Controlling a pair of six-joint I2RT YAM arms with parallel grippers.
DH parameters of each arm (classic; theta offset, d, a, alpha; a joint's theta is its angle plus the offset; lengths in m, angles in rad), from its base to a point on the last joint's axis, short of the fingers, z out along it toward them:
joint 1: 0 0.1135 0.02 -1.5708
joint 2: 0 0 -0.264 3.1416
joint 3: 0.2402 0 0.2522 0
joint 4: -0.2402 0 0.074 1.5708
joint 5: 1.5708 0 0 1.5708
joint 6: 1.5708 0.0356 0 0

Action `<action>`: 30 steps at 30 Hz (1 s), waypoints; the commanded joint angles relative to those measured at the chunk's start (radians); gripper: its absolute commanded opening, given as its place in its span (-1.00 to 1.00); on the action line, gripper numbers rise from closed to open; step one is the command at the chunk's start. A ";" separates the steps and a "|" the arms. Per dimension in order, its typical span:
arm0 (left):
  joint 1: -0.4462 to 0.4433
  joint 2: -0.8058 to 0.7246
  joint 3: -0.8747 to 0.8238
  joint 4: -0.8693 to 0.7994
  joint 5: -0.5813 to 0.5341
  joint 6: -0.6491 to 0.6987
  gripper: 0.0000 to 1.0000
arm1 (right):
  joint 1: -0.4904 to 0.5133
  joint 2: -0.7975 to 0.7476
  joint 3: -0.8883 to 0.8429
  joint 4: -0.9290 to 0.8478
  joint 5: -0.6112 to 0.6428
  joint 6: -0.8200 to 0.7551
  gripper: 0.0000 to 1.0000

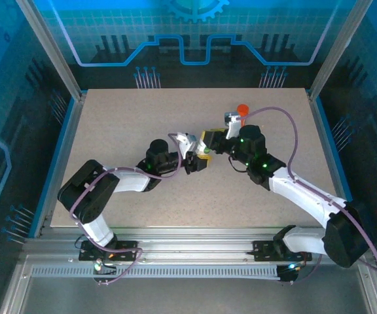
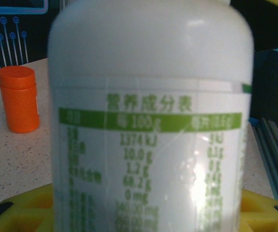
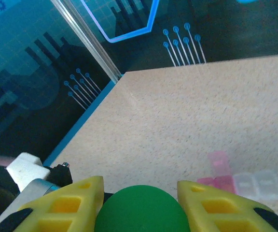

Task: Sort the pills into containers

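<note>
white bottle gripped by both pincers, cap on.
the white bottle (image 2: 148,121) stands upright between the yellow fingers (image 2: 28,208) of the left pincer (image 2: 144,220), which is clamped on its body. its green cap (image 3: 141,212) is on, and the right pincer (image 3: 140,189) is closed narrow on it, a finger touching each side. the bottle is opaque, so its contents cannot be told. beyond the left pincer and off to its left an orange bottle (image 2: 18,99) stands upright on the table (image 3: 177,111), capped and apart from the white one. ahead and right of the right pincer lies a pill box (image 3: 245,181) with pink and clear cells, too blurred to tell what is in them. count: one white bottle, one orange bottle, one pill box, two pincers.
</note>
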 commanded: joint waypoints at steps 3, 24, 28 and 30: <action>0.006 -0.052 0.057 -0.192 -0.002 0.004 -1.00 | 0.063 -0.028 0.032 -0.131 0.246 -0.353 -1.00; 0.011 0.023 -0.043 0.303 0.101 -0.069 -1.00 | -0.053 -0.084 0.265 -0.433 -0.074 -0.033 0.16; 0.010 0.050 -0.067 0.433 0.128 -0.001 -1.00 | -0.110 -0.019 0.351 -0.522 -0.247 0.057 0.07; 0.012 0.057 -0.067 0.452 0.139 0.024 -1.00 | -0.120 0.000 0.373 -0.542 -0.296 0.088 0.03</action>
